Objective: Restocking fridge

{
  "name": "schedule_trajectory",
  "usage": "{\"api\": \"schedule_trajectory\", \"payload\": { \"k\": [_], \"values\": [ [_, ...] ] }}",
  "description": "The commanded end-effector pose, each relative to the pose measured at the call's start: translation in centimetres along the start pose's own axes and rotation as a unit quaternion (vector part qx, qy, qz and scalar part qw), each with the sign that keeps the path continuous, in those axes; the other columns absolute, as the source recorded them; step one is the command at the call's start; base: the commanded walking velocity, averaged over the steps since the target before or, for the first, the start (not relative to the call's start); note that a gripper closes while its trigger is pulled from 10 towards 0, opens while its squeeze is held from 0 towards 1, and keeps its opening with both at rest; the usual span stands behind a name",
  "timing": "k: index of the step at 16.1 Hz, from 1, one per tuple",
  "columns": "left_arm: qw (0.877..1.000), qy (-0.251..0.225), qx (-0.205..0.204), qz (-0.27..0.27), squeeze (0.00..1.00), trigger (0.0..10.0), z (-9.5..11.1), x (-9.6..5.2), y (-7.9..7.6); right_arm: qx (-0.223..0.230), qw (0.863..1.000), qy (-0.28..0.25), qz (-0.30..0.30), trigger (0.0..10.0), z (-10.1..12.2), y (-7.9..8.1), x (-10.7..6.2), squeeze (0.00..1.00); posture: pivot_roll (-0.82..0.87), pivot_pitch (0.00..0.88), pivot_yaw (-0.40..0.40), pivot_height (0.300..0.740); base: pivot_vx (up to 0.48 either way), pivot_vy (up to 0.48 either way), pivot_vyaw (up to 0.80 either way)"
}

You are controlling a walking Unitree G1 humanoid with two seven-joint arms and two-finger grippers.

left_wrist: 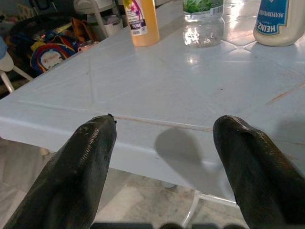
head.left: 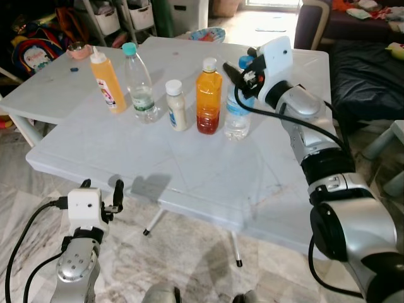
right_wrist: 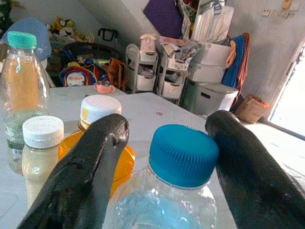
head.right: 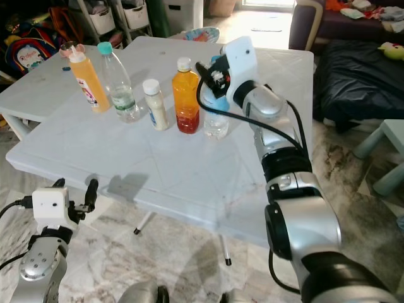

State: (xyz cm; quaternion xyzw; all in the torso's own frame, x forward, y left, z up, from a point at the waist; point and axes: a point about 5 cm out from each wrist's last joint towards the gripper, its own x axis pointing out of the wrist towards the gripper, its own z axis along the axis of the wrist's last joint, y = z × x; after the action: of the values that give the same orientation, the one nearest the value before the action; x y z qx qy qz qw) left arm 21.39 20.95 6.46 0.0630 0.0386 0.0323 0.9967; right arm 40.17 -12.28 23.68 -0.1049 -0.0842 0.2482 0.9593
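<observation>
**Right gripper astride the blue-capped bottle**

While five bottles stood in a row across the white table [head.left: 189, 170], the right gripper [right_wrist: 164, 143] reached over its far right part, fingers spread apart with the blue-capped water bottle [head.left: 238, 117] between them, its cap [right_wrist: 183, 152] level with the fingertips and not visibly touched. Just left of it stood the orange juice bottle [head.left: 209, 98], then the small mayonnaise bottle [head.left: 176, 106], the green-capped clear bottle [head.left: 139, 85] and the yellow squeeze bottle [head.left: 106, 82]. The left gripper [left_wrist: 164, 157] hung released at the table's near left edge, holding nothing.
</observation>
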Motion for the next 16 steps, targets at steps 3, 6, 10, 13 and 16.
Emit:
{"api": "schedule_trajectory", "payload": {
  "k": [3, 6, 10, 13, 16],
  "values": [
    [1.000, -0.003, 0.011, -0.004, 0.00, 10.0, 0.4, 0.1, 0.4, 0.005, 1.000, 0.003, -0.001, 0.0, 0.5, -0.2, 0.5, 0.00, 0.14, 0.049, 0.072, 0.740, 0.000, 0.000, 0.00],
    [1.000, -0.002, 0.012, -0.008, 0.00, 10.0, 0.4, 0.1, 0.2, 0.022, 1.000, 0.010, 0.004, 0.0, 0.2, -0.1, 0.6, 0.00, 0.14, 0.047, 0.073, 0.740, 0.000, 0.000, 0.00],
    [1.000, -0.002, 0.012, -0.013, 0.00, 10.0, 0.4, 0.3, 0.1, 0.014, 1.000, 0.024, 0.011, 0.0, -0.3, -0.2, 0.4, 0.00, 0.13, 0.045, 0.073, 0.740, 0.000, 0.000, 0.00],
    [1.000, 0.006, 0.013, -0.012, 0.00, 10.0, 0.2, 0.4, -0.1, -0.012, 0.998, 0.054, 0.006, 0.0, -1.1, -0.5, 0.0, 0.00, 0.13, 0.043, 0.074, 0.740, 0.000, 0.000, 0.00],
    [0.998, 0.060, 0.011, -0.002, 0.00, 10.0, -1.1, 0.7, -0.4, -0.022, 0.999, 0.049, -0.012, 0.0, -1.6, -0.4, -0.9, 0.00, 0.11, 0.047, 0.079, 0.740, 0.000, 0.000, 0.00]
  ]
}}
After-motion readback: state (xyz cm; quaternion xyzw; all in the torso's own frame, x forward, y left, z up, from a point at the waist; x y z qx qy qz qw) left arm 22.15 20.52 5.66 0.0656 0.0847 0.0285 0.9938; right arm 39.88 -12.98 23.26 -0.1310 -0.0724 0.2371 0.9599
